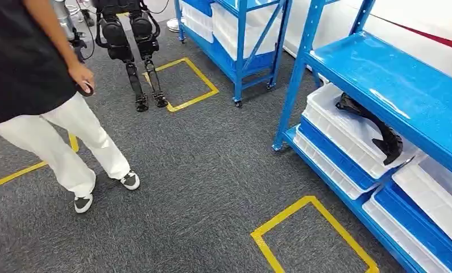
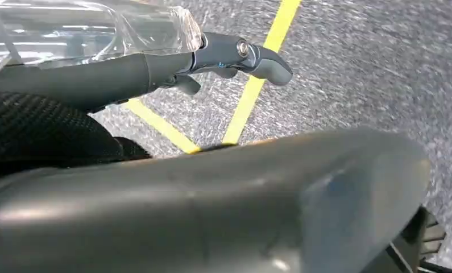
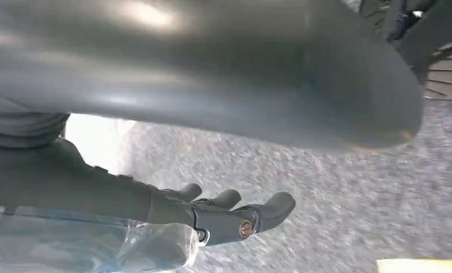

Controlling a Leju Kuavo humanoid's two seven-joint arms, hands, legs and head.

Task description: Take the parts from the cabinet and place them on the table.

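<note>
Left hand [image 2: 235, 57] hanging over floor, fingers [image 2: 269, 62] extended and apart, holding nothing. Right hand [image 3: 235, 219] same: fingers [image 3: 277, 206] straight, slightly spread, nothing in them. Thick thumb [image 2: 212, 210] large and blurred in both wrist views.

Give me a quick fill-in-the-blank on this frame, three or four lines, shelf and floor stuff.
1. The black part lies in a ____ bin on the blue rack.
2. The squares taped on the carpet are ____.
3. The person wears ____ trousers.
4. The left hand hangs above a yellow ____ on the floor.

Missing words: white; yellow; white; line
</note>
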